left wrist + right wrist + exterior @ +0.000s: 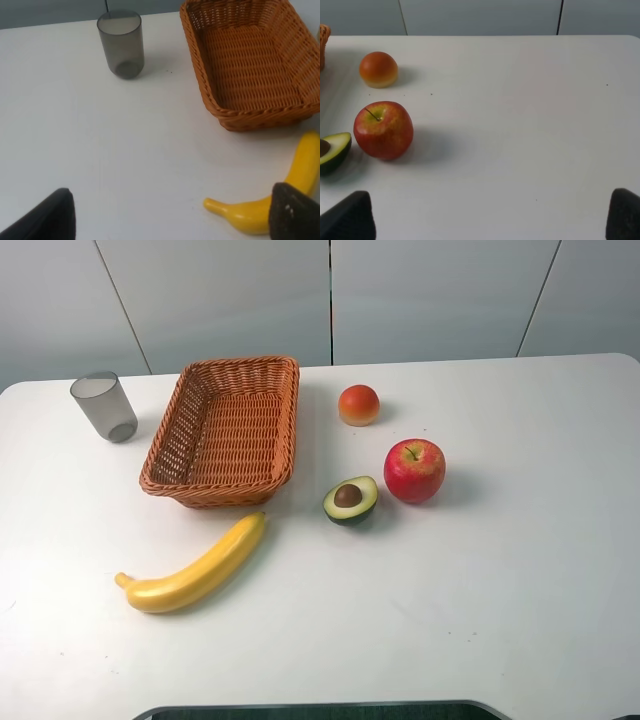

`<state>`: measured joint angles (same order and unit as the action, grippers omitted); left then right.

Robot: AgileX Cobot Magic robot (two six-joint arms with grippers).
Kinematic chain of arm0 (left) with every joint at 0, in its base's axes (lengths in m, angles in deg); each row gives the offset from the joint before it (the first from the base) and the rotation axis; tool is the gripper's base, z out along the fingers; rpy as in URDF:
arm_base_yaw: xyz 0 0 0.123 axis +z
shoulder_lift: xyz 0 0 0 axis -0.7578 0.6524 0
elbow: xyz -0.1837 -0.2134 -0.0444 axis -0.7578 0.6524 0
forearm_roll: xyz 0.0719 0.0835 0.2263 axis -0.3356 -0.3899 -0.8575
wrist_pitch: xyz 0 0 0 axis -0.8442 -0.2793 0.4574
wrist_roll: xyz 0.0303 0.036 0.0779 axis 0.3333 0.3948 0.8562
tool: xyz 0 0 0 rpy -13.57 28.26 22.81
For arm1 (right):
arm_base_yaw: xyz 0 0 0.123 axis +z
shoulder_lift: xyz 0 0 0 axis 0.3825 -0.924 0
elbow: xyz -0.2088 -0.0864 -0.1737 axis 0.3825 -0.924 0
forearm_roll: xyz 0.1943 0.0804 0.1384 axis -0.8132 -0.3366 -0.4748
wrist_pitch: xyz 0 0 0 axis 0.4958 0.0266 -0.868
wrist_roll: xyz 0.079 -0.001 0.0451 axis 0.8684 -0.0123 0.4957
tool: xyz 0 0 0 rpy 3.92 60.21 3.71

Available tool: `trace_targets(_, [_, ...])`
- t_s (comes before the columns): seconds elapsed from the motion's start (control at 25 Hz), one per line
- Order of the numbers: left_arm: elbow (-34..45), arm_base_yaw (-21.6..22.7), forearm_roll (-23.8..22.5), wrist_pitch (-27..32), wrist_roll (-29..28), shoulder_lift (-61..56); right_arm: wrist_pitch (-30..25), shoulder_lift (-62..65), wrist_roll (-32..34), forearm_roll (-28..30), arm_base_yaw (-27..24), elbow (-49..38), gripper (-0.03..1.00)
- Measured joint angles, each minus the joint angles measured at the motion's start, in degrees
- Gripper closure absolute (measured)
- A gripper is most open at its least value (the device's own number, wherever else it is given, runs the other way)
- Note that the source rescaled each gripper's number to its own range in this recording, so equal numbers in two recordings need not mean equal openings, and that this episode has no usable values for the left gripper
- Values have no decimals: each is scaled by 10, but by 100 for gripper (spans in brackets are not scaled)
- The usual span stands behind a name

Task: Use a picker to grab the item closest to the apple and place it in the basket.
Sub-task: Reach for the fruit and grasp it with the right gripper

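Observation:
The red apple (414, 470) stands right of the table's middle, seen too in the right wrist view (383, 130). A halved avocado (350, 500) with its brown pit facing up lies just to the apple's left, nearly touching it (334, 151). The brown wicker basket (293, 420) sits at the back left with nothing in it (200, 75). Neither gripper shows in the high view. My left gripper (172, 220) hovers open over bare table near the banana. My right gripper (485, 220) is open too, well to the right of the apple, holding nothing.
A round bread bun (358, 405) (378, 69) sits behind the apple. A yellow banana (195, 568) lies in front of the basket (300, 170). A grey translucent cup (104, 406) stands at the far left (121, 44). The white table (520, 590) fills the view.

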<state>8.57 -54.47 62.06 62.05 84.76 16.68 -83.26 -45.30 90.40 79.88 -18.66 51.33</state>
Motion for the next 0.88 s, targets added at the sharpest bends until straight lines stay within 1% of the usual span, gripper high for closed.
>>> trace_targets(0.2, [0,0,0,0,0,0,-1,0,0,-4,0,0,-3])
trace_targets(0.28, [0,0,0,0,1,0,-13,-6,0,-14,0,2,-3])
trace_targets(0.36, [0,0,0,0,1,0,-16,-40,3,-24,0,16,-3])
trace_targets(0.52, [0,0,0,0,0,0,-11,-152,13,-32,0,60,-3])
trace_targets(0.6, [-1,0,0,0,0,0,-8,-212,-12,-32,0,80,-3])
trace_targets(0.76, [-1,0,0,0,0,0,-6,-331,-101,-49,1,117,-3])
trace_targets(0.84, [-1,0,0,0,0,0,-2,-390,-126,-56,16,133,-3])
trace_targets(0.88, [-1,0,0,0,0,0,-2,-414,-139,-59,32,137,-3])
